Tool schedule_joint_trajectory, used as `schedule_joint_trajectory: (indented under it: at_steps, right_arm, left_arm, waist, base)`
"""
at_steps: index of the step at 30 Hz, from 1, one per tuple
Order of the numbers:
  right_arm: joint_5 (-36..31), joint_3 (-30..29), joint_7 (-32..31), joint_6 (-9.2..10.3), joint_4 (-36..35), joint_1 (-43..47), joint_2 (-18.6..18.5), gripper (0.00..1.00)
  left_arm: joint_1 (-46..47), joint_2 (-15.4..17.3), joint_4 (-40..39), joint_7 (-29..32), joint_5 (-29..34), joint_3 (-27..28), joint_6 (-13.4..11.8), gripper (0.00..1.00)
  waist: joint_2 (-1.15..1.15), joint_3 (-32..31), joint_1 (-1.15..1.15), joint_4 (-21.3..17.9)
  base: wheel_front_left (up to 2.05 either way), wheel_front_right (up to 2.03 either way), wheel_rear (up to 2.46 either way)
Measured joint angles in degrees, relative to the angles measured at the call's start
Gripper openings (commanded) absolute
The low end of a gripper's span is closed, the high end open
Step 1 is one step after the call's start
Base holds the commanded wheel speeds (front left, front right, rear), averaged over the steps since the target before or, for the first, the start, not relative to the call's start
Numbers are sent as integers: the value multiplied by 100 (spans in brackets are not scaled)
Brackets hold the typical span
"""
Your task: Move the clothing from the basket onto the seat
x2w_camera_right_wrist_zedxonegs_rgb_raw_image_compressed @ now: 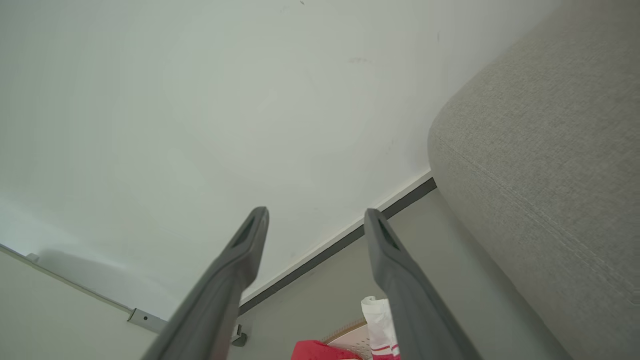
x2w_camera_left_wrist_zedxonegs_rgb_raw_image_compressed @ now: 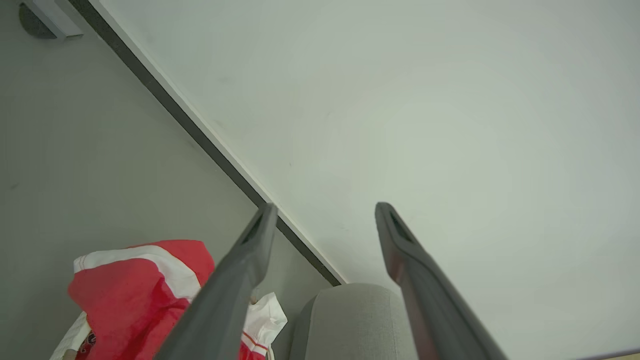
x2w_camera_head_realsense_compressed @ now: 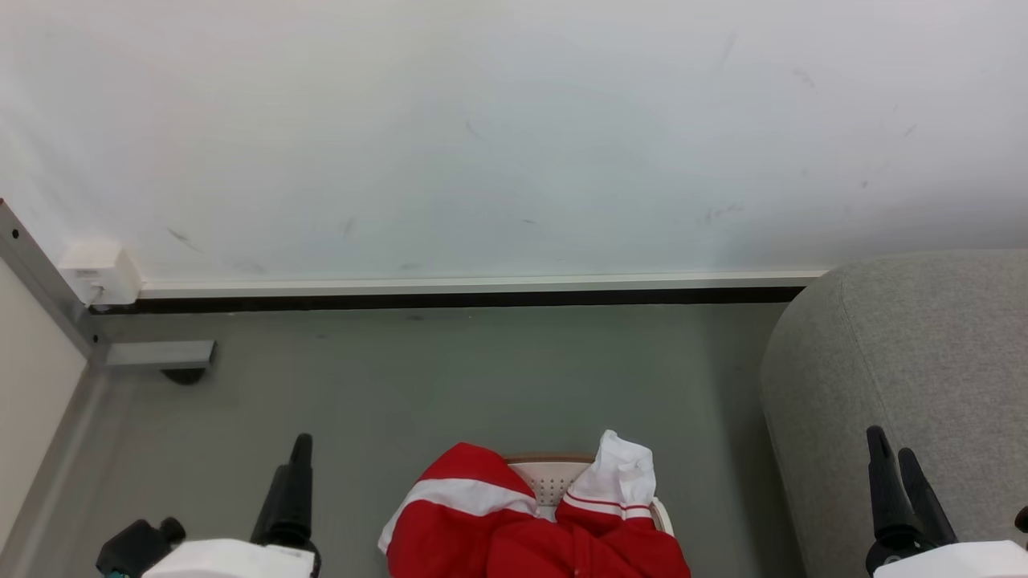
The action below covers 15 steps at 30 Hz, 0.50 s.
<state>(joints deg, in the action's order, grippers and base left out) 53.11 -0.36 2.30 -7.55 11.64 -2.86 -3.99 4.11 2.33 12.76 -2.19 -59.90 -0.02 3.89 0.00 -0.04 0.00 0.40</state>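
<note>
One pair of left fingers [x2w_camera_head_realsense_compressed: 297, 470] stands at the lower left of the head view. One pair of right fingers [x2w_camera_head_realsense_compressed: 898, 491] stands at the lower right. Each pair has two long dark fingers, spread apart and holding nothing. Between the pairs, at the bottom middle, one basket [x2w_camera_head_realsense_compressed: 552, 480] sits on the grey floor [x2w_camera_head_realsense_compressed: 450, 377]. One grey seat [x2w_camera_head_realsense_compressed: 907, 345] takes up the right edge. The clothing [x2w_camera_head_realsense_compressed: 450, 530] is one heap in the basket; I cannot tell how many pieces it holds.

At its left, the head view has one white box [x2w_camera_head_realsense_compressed: 100, 273] low on the wall [x2w_camera_head_realsense_compressed: 482, 120] and one grey metal bracket [x2w_camera_head_realsense_compressed: 161, 353] under it. It sees the left pair nearly edge-on. The left wrist view makes the wide gap between those fingers plain. At its lower left, that view also catches a bit of dark print on the heap, too small to read. The right wrist view brings the seat's woven cloth and a seam up close on its right side.

The clothing is bright red with a broad white band across the left fold. It spills over the basket's left rim. On the right a white piece with thin red stripes sticks up above the brown rim. A strip of bare floor lies between the basket and the seat.
</note>
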Motion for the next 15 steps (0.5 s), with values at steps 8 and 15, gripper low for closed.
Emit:
schedule_joint_trajectory:
  at_steps: [8, 15]
  right_arm:
    - [-700, 68, 134, 0, 56, -1, -32, 100]
    - [-1268, 126, 281, 0, 122, -8, -65, 100]
  left_arm:
    - [-66, 1, -9, -157, 855, -48, -97, 100]
    - [-94, 4, -32, -286, 1475, -85, -125, 100]
  waist:
    - [0, -2, 0, -11]
    - [0, 0, 0, -24]
  base:
    - [0, 0, 0]
    - [0, 0, 0]
